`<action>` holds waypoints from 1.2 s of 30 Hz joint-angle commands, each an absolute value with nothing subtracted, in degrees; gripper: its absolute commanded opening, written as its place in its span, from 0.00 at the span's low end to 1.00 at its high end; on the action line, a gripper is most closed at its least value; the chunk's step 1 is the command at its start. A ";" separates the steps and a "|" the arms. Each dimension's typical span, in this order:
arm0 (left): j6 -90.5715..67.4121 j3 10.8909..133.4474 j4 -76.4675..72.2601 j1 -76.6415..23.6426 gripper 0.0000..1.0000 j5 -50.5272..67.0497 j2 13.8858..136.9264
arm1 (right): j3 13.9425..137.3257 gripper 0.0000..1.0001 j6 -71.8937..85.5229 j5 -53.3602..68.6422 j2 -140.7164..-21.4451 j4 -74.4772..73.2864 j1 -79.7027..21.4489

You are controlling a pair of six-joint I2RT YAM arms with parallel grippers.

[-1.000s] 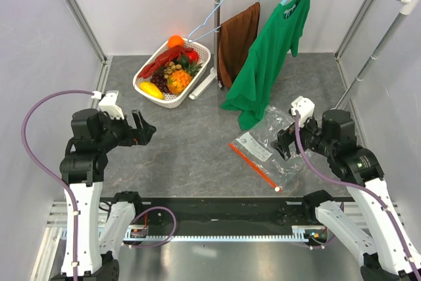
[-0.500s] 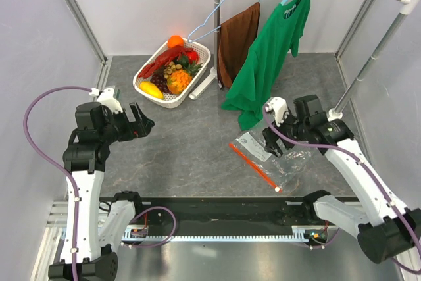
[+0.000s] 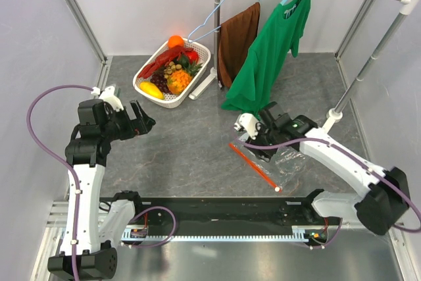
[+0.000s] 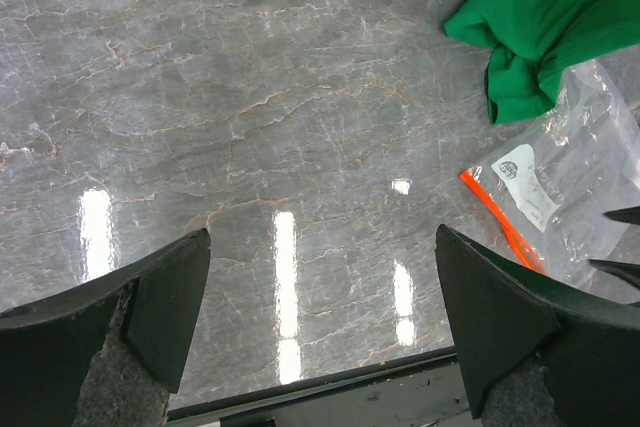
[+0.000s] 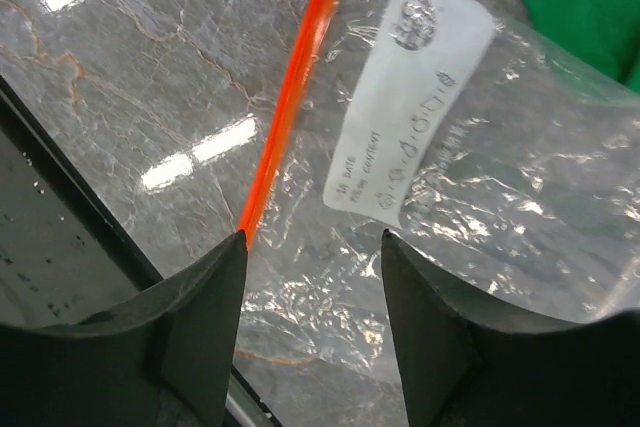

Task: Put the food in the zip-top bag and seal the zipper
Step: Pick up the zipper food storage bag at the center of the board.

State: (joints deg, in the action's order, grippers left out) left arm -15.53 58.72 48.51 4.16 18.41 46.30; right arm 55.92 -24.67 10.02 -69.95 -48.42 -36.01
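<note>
- The left gripper (image 3: 141,122) hangs over the left side of the table with its jaws spread wide and nothing between them.
- The food sits heaped in a white mesh basket (image 3: 172,103) towards the table's far edge, left of the middle: an orange ball (image 3: 175,41), a tan grape bunch (image 3: 172,68), a little pineapple (image 3: 177,81) and a yellow fruit (image 3: 150,89). These look like light, hard, smooth toys. The round ones would likely roll or slip, so a pinch across the middle seems safest.
- The zipper (image 5: 295,87) runs slantwise towards the table's near edge, right of the middle. It is probably the stiffest part of the bag, and the best place to take hold.
- The zip-top bag (image 5: 480,217) lies flat and crinkled beside it. It is thin, limp and slick, and apt to slide on the table.
- The right gripper (image 5: 310,239) stands over the bag's mouth with its jaws partly apart. It pinches no plastic.
</note>
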 commanded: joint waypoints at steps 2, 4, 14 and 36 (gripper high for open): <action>-17.75 58.62 46.14 4.83 1.00 18.46 45.97 | 56.25 0.67 -20.22 5.72 -76.02 -45.62 -40.07; -17.84 58.54 46.06 4.92 1.00 18.37 46.05 | 55.99 0.69 -18.91 3.09 -77.60 -44.57 -41.65; -18.54 58.36 45.70 5.45 1.00 18.28 46.93 | 58.45 0.71 -16.00 -2.19 -88.59 -47.99 -45.53; -18.98 55.55 44.21 5.89 1.00 20.82 45.26 | 57.83 0.02 -11.60 -7.29 -93.96 -44.56 -47.02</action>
